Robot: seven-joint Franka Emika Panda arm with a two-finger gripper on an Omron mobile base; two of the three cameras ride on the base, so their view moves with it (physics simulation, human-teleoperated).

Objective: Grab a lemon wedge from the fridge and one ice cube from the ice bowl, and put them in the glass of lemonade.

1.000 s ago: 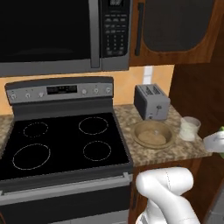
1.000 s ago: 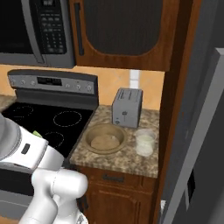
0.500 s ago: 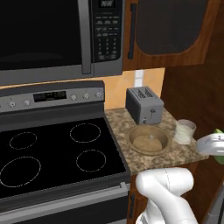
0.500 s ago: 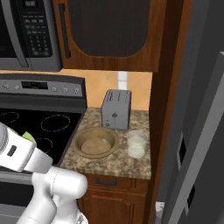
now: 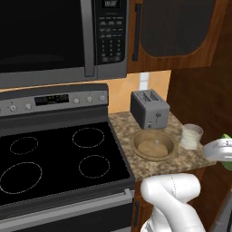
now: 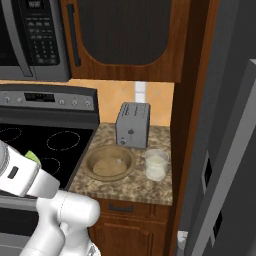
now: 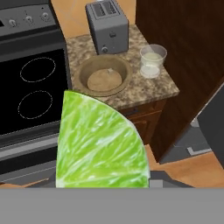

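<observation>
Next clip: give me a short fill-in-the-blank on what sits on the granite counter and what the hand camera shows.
1. The silver two-slot toaster stands behind the round tan ____.
2. The short translucent glass of lemonade stands to the bowl's ____ in both base views.
3. The big yellow-green lemon wedge fills the foreground of the ____ view.

Missing words: bowl; right; hand

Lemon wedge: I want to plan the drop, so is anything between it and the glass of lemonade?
Nothing visible blocks the way. In the hand view the lemon wedge is off the counter, with the ice bowl left of the line to the glass of lemonade. The toaster stands behind both.
</observation>
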